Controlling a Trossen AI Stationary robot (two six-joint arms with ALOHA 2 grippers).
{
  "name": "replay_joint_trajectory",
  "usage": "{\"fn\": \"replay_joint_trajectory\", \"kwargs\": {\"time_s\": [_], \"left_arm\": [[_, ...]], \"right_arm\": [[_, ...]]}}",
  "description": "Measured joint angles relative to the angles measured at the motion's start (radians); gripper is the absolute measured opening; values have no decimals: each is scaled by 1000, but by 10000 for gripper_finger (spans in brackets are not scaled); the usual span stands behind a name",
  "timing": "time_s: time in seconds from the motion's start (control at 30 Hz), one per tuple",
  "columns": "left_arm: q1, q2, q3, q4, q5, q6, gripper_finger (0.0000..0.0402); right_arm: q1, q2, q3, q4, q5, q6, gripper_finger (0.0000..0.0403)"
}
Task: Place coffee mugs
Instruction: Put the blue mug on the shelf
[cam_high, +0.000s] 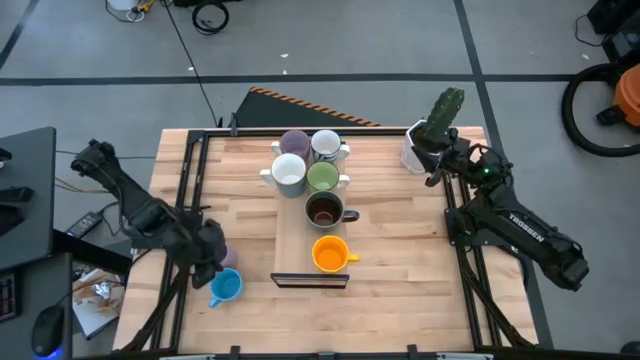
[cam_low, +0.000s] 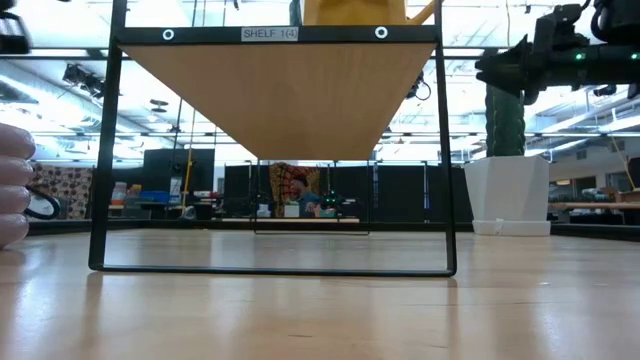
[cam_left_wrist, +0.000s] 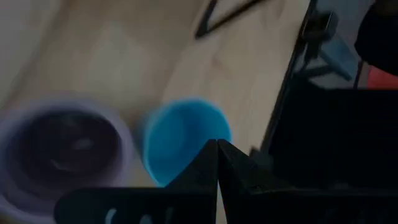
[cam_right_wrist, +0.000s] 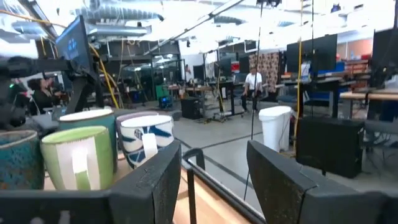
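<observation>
Six mugs stand on the wooden shelf (cam_high: 290, 235) in mid-table: purple (cam_high: 293, 143), white with blue print (cam_high: 326, 146), white (cam_high: 289, 172), light green (cam_high: 322, 178), dark brown (cam_high: 324, 211) and orange (cam_high: 331, 254). A blue mug (cam_high: 225, 287) and a second purple mug (cam_high: 222, 254) stand on the table near its left edge. My left gripper (cam_high: 208, 262) is over these two, with its fingers shut (cam_left_wrist: 217, 149). In its wrist view the blue mug (cam_left_wrist: 183, 140) and the purple mug (cam_left_wrist: 62, 149) lie below. My right gripper (cam_high: 432, 162) is open (cam_right_wrist: 214, 155) beside the cactus pot, at the table's far right.
A white faceted pot with a green cactus (cam_high: 425, 135) stands at the far right corner, next to the right gripper. The shelf's black frame (cam_low: 270, 268) rests on the table. Black rails (cam_high: 190, 190) run along both sides. Bare wood lies between shelf and right arm.
</observation>
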Motion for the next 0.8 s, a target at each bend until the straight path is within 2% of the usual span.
{"fn": "replay_joint_trajectory", "kwargs": {"time_s": [0.17,0.33,0.5,0.67,0.8], "left_arm": [[-62,48,0,2,46,-171,25],[-91,102,0,3,130,-424,31],[-145,180,0,52,259,-629,49],[-185,257,1,120,247,-730,84],[-183,318,1,135,230,-745,129]], "right_arm": [[0,0,0,35,0,46,189],[0,0,0,31,0,130,189],[0,0,0,69,0,106,189],[0,0,0,70,27,79,189],[0,0,0,69,69,72,189]]}}
